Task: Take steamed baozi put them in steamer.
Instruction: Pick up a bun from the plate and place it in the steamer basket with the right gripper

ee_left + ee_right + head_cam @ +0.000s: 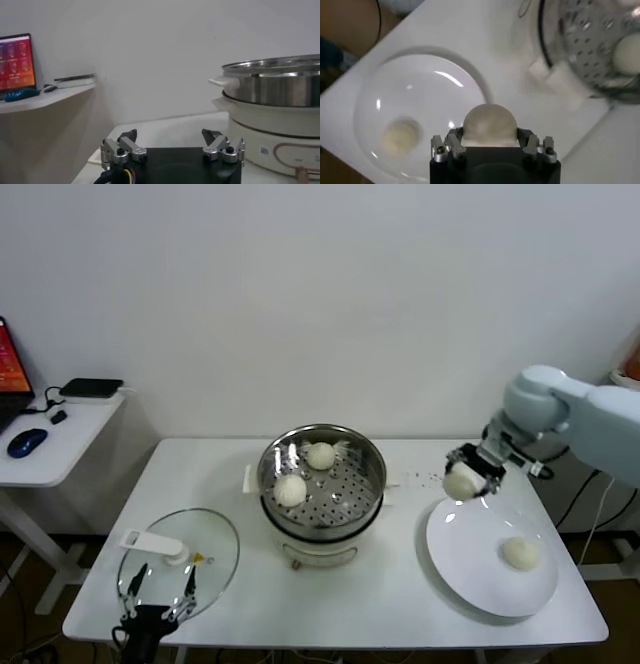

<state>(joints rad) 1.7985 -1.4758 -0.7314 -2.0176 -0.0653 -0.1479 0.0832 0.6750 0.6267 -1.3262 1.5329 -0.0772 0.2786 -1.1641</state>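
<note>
The steel steamer (322, 514) stands mid-table on its white base, with two baozi on its perforated tray, one at the back (320, 455) and one at the left (290, 490). My right gripper (466, 477) is shut on a third baozi (460, 482) and holds it in the air over the white plate's far left edge, right of the steamer; in the right wrist view that baozi (489, 125) sits between the jaws. A fourth baozi (520, 552) lies on the plate (470, 569). My left gripper (158, 592) is open and empty at the table's front left.
A round glass lid (205, 549) with a white handle lies front left beside my left gripper. A side desk (60, 439) with a mouse and a laptop stands at far left. The steamer's wall (280, 90) rises well to the right of the left gripper.
</note>
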